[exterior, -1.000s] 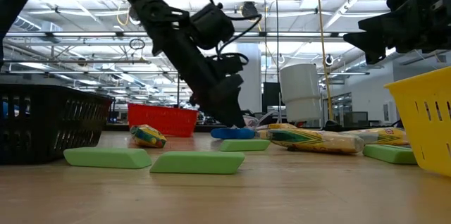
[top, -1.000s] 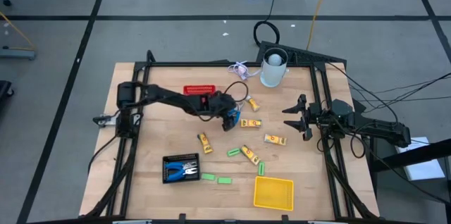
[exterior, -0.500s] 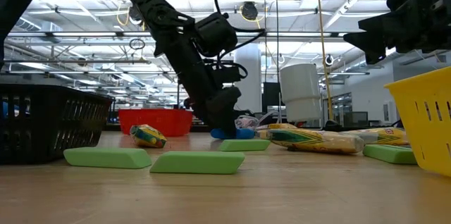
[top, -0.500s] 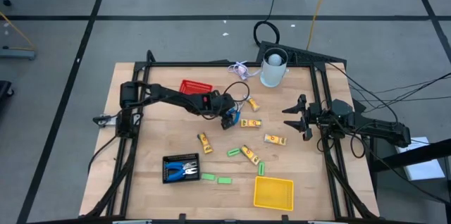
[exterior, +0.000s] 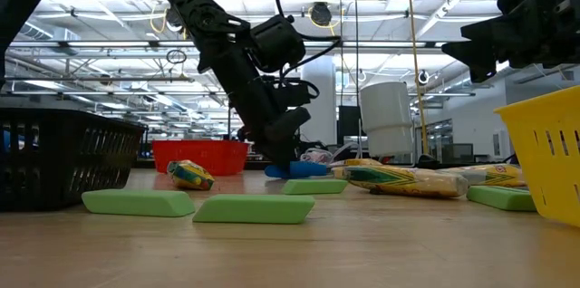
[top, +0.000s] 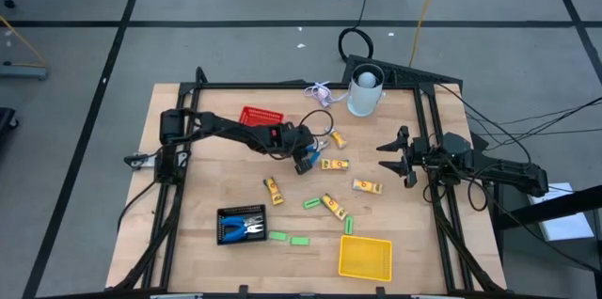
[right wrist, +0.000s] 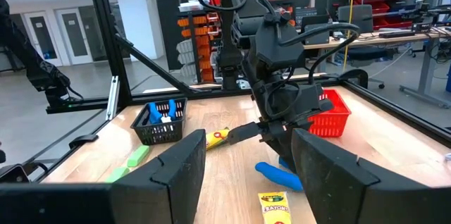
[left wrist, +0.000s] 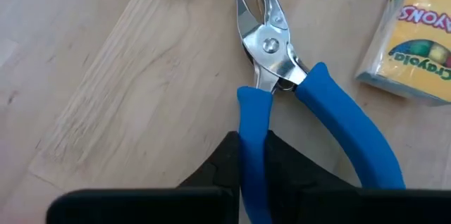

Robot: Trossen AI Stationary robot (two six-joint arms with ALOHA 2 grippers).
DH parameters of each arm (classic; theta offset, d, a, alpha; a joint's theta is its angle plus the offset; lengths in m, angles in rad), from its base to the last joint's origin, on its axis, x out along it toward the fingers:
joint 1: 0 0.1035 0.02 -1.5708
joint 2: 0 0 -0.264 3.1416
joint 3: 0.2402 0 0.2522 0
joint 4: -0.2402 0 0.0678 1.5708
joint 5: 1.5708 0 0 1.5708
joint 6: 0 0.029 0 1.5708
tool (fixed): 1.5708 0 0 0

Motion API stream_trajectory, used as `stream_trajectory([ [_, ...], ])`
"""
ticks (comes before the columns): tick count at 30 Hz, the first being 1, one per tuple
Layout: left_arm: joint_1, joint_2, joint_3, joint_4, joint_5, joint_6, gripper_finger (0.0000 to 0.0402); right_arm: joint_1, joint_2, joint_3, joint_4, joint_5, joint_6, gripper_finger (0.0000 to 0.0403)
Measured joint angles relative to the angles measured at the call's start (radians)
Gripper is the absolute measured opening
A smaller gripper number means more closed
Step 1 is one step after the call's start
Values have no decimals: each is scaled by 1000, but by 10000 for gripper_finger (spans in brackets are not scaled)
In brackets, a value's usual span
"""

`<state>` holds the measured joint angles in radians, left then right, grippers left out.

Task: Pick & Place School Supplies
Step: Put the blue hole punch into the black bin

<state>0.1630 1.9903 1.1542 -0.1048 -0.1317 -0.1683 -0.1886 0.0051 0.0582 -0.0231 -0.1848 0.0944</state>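
Observation:
My left gripper (top: 304, 157) is at the table's middle, shut on a blue-handled tool (left wrist: 282, 90) with a metal head (left wrist: 264, 30). The tool also shows in the low view (exterior: 296, 169). Yellow-orange crayon packs (top: 334, 164) (top: 367, 185) (top: 273, 191) (top: 332, 206) and green bars (top: 311, 202) (top: 278, 236) (top: 348, 226) lie flat on the table around it. My right gripper (top: 393, 156) is open and empty, above the table's right side, and its fingers stand wide apart in the right wrist view (right wrist: 246, 175). My left gripper pinches one blue handle (left wrist: 252, 136) of the tool between its two fingers. It comes slanting down from the table's left. The metal head points away from the gripper, and the other handle (left wrist: 352, 139) is free. The tool is level at the tabletop; I cannot tell whether it is clear of it.
A black mesh basket (top: 242, 226) holding blue-handled tools stands near the front. A yellow basket (top: 365, 258) is at the front right, a red basket (top: 261, 115) is behind my left arm, and a white cup (top: 365, 92) is at the far edge. Black frame rails run along both sides.
My left gripper has closed on the blue-handled tool. The red basket behind the arm has shifted slightly toward the left.

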Motion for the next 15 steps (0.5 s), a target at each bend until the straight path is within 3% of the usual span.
stream_trajectory([
  [9,-16,-34,0,-27,29,35,34,0,0,0,0,0,1,201],
  [15,-60,-133,0,-92,-87,56,34,0,0,0,-1,0,2,201],
])
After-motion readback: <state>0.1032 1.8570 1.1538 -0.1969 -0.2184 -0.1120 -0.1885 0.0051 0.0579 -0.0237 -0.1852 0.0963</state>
